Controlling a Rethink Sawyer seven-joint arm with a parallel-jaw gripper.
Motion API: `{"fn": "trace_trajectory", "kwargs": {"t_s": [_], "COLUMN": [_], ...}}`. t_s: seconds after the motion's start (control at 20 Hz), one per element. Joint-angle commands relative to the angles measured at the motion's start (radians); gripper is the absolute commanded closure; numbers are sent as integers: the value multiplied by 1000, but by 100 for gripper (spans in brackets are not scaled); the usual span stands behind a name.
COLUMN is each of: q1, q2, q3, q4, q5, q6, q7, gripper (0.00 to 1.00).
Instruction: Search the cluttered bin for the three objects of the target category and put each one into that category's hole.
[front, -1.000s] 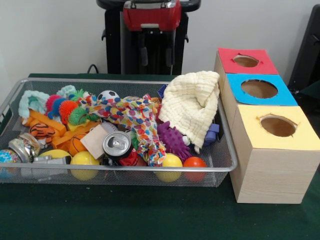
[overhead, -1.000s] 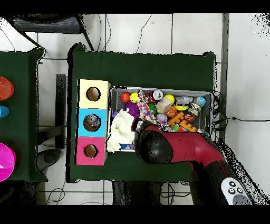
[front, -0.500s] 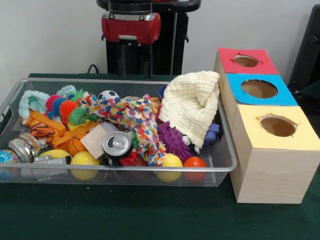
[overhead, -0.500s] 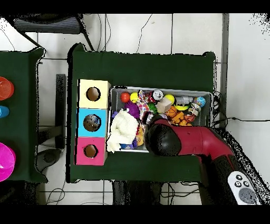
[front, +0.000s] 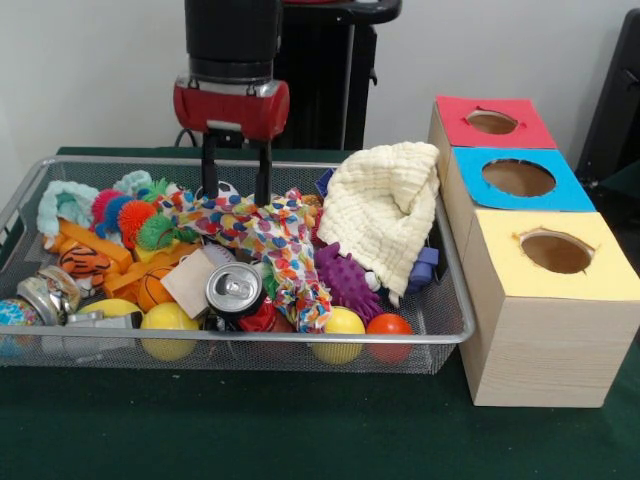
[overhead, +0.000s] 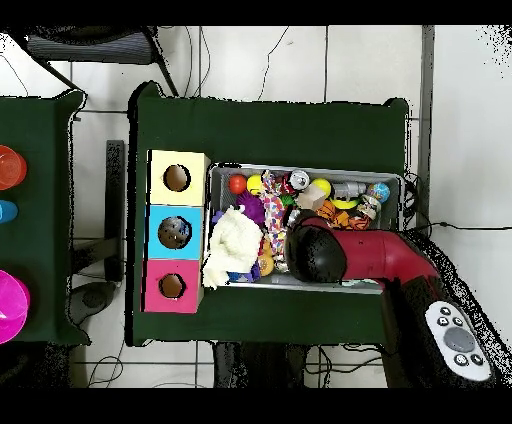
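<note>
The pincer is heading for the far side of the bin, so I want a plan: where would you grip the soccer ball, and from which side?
From straight above, closing across the widest part of the soccer ball. It is round, so no side is better by shape, but fuzzy toys and the spotted cloth crowd its flanks. The open pincer hangs with one finger in front of the ball and the other off to its right.

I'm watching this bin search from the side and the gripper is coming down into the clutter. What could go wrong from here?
The gripper is open, its fingers hanging near the soccer ball right beside the patterned cloth. It may snag the cloth instead and drag neighbours along. A round ball could also slip from the fingers. The cream cloth drapes over the bin's corner, possibly hiding other targets.
</note>
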Motion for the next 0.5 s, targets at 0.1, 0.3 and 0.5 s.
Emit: {"fn": "trace_trajectory", "kwargs": {"t_s": [0.1, 0.3, 0.5], "q1": [9, 24, 40], "q2": [228, 325, 377], "q3": [-63, -89, -109], "q4": [-129, -182, -220], "q5": [-55, -58, -56], "q6": [-77, -67, -28], "q7": [54, 35, 15], "gripper": [0, 0, 0]}}
